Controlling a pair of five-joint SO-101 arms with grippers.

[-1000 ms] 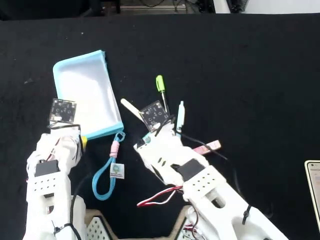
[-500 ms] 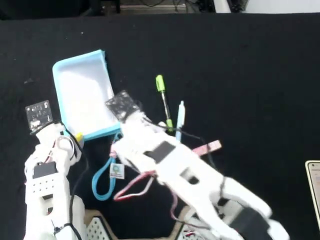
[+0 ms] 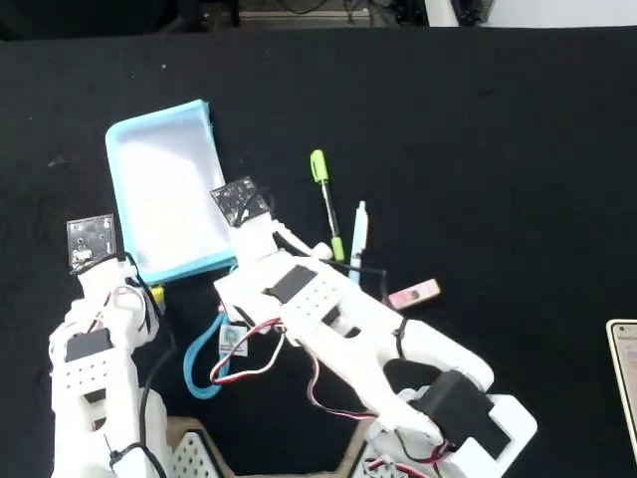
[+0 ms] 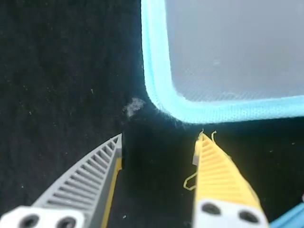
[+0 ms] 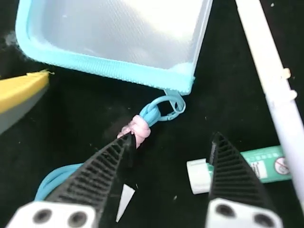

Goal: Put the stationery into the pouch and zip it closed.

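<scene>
Two gaping: left pincer, right pincer (by pouch).

Black cloth table, cables beyond its far edge, white surface at far corner

The pouch lies on the table, left of a marker and a pen lying side by side. Its strap trails forward from its near right corner. The left pincer sits just before the near left corner, the right pincer over the strap.
</scene>
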